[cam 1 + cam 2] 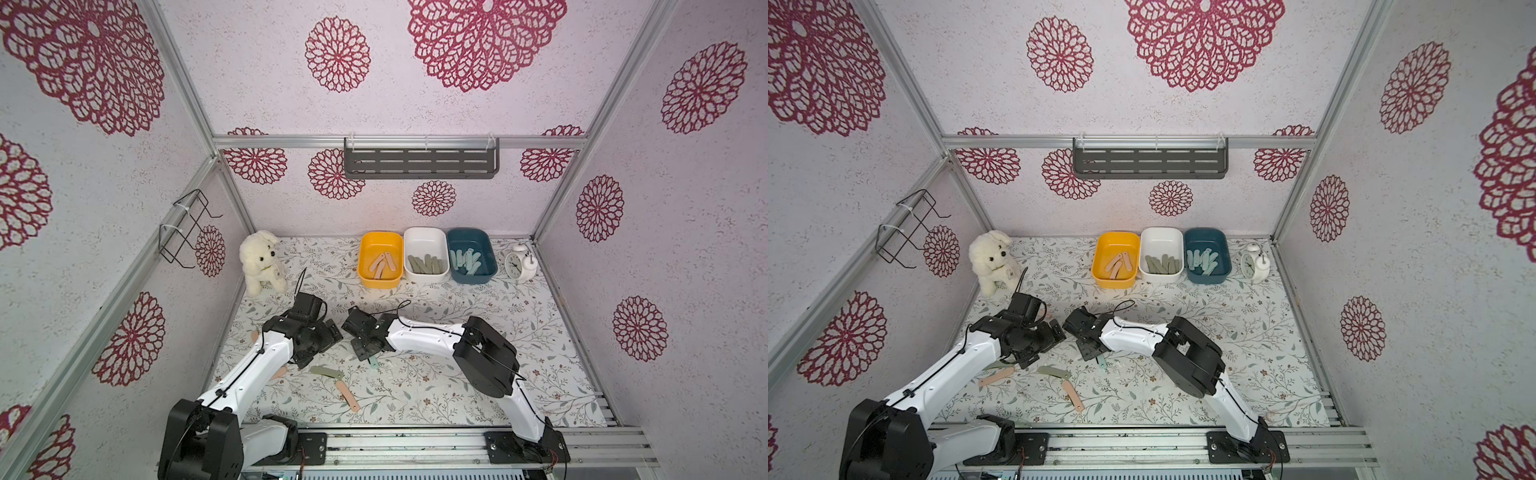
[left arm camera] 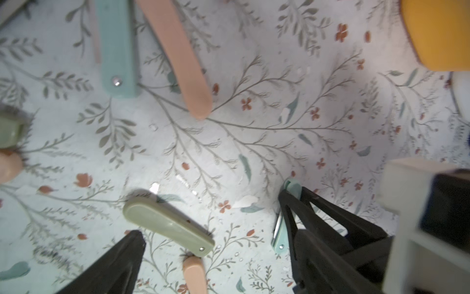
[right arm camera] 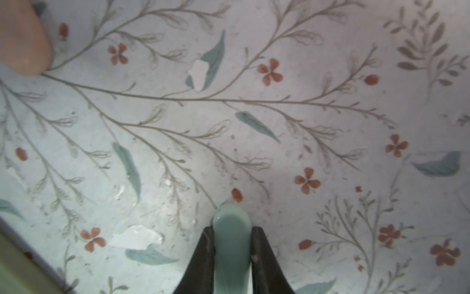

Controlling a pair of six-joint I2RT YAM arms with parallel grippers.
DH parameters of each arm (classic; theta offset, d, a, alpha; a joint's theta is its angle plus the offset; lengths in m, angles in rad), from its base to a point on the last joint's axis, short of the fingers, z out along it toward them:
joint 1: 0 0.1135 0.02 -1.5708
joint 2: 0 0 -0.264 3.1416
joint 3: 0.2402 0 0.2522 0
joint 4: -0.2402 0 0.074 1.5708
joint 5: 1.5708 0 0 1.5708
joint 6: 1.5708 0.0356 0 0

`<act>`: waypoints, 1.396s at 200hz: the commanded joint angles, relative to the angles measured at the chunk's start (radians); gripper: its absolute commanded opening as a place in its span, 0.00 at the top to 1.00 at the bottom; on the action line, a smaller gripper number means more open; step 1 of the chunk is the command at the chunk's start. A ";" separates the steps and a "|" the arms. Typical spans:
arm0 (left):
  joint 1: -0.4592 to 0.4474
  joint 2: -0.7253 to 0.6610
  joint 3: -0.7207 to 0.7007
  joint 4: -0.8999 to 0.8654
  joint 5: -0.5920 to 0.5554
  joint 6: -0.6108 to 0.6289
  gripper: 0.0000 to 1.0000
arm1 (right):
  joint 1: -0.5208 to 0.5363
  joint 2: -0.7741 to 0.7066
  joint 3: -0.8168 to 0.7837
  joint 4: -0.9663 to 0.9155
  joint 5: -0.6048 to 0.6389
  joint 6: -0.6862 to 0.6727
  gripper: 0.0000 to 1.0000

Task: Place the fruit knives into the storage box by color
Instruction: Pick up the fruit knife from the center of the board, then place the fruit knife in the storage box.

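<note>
My right gripper (image 3: 232,235) is shut on a pale mint fruit knife (image 3: 231,254), low over the table. In both top views that knife (image 1: 374,362) (image 1: 1101,360) sticks out under the right wrist. My left gripper (image 2: 218,236) stands open just above an olive knife (image 2: 167,224) (image 1: 326,371), with a peach knife (image 2: 194,275) (image 1: 347,395) beside it. Another peach knife (image 1: 995,377) lies partly under the left arm. At the back stand the storage boxes. The yellow (image 1: 380,283) holds peach knives, the white (image 1: 426,277) olive ones, the dark teal (image 1: 478,277) mint ones.
A white plush dog (image 1: 261,262) sits at the back left and a white alarm clock (image 1: 518,262) at the back right. A grey slotted shelf (image 1: 419,163) hangs on the back wall and a wire rack (image 1: 187,228) on the left wall. The two wrists are close together.
</note>
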State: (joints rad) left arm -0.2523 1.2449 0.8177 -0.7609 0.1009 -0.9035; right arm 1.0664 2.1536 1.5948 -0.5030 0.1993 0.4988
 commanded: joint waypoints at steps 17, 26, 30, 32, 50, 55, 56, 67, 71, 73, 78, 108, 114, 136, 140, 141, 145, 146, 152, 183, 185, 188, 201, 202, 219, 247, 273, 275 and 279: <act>0.007 0.084 0.090 0.073 0.114 0.102 0.03 | -0.102 -0.139 -0.109 -0.011 0.078 0.045 0.87; 0.007 0.111 0.119 0.068 0.123 0.114 0.03 | -0.128 -0.172 -0.138 -0.003 0.090 0.043 0.87; 0.007 0.122 0.131 0.066 0.129 0.119 0.03 | -0.139 -0.186 -0.149 0.000 0.094 0.036 0.87; 0.007 0.128 0.137 0.067 0.132 0.121 0.03 | -0.144 -0.193 -0.153 0.001 0.097 0.032 0.87; 0.004 0.160 0.164 0.101 0.159 0.129 0.03 | -0.200 -0.234 -0.153 -0.021 0.134 -0.009 0.88; 0.003 0.166 0.166 0.115 0.169 0.125 0.03 | -0.220 -0.244 -0.151 -0.025 0.141 -0.019 0.88; 0.002 0.167 0.167 0.118 0.171 0.126 0.03 | -0.223 -0.245 -0.151 -0.026 0.142 -0.021 0.88; 0.001 0.184 0.177 0.140 0.192 0.119 0.03 | -0.264 -0.272 -0.150 -0.027 0.158 -0.041 0.88; 0.001 0.191 0.182 0.147 0.199 0.119 0.03 | -0.280 -0.280 -0.148 -0.026 0.161 -0.047 0.88; 0.001 0.195 0.186 0.148 0.203 0.119 0.03 | -0.288 -0.285 -0.147 -0.025 0.164 -0.051 0.88; -0.003 0.203 0.195 0.150 0.207 0.120 0.03 | -0.310 -0.295 -0.145 -0.022 0.170 -0.061 0.88; -0.013 0.241 0.235 0.159 0.216 0.112 0.03 | -0.444 -0.314 -0.089 0.002 0.196 -0.140 0.88; -0.014 0.251 0.246 0.155 0.220 0.112 0.03 | -0.474 -0.309 -0.068 0.005 0.196 -0.153 0.88; -0.018 0.292 0.293 0.125 0.220 0.115 0.03 | -0.572 -0.285 0.005 0.039 0.190 -0.199 0.88; -0.018 0.300 0.298 0.124 0.220 0.115 0.03 | -0.588 -0.276 0.022 0.040 0.187 -0.206 0.89; -0.019 0.301 0.299 0.125 0.220 0.115 0.03 | -0.591 -0.274 0.030 0.040 0.186 -0.207 0.88; -0.019 0.306 0.303 0.125 0.222 0.115 0.03 | -0.605 -0.265 0.052 0.035 0.184 -0.212 0.89; -0.019 0.308 0.304 0.126 0.222 0.115 0.03 | -0.610 -0.263 0.059 0.034 0.183 -0.214 0.89; -0.020 0.319 0.308 0.132 0.228 0.114 0.03 | -0.626 -0.247 0.094 0.025 0.181 -0.218 0.89; -0.025 0.372 0.357 0.133 0.245 0.114 0.03 | -0.701 -0.144 0.270 -0.017 0.179 -0.269 0.89; -0.026 0.375 0.360 0.132 0.245 0.113 0.03 | -0.707 -0.136 0.278 -0.017 0.178 -0.270 0.89; -0.025 0.377 0.362 0.132 0.244 0.113 0.03 | -0.716 -0.128 0.288 -0.017 0.174 -0.272 0.89; -0.026 0.394 0.373 0.136 0.251 0.110 0.03 | -0.749 -0.093 0.324 -0.008 0.159 -0.282 0.89; -0.025 0.396 0.374 0.135 0.253 0.111 0.03 | -0.751 -0.090 0.325 -0.007 0.158 -0.283 0.89; -0.025 0.421 0.396 0.108 0.262 0.128 0.03 | -0.782 -0.030 0.387 -0.015 0.139 -0.309 0.89; -0.027 0.436 0.411 0.083 0.254 0.147 0.03 | -0.807 0.097 0.531 -0.086 0.139 -0.339 0.88; -0.025 0.435 0.426 0.066 0.238 0.158 0.03 | -0.831 0.161 0.547 -0.073 0.133 -0.348 0.88; -0.025 0.434 0.426 0.065 0.236 0.158 0.03 | -0.833 0.164 0.548 -0.072 0.132 -0.349 0.89; -0.025 0.433 0.426 0.061 0.230 0.157 0.03 | -0.835 0.173 0.550 -0.072 0.131 -0.349 0.88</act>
State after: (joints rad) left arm -0.2722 1.6760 1.2163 -0.6720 0.3492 -0.7715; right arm 0.2474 2.3051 2.1052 -0.5465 0.3382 0.1806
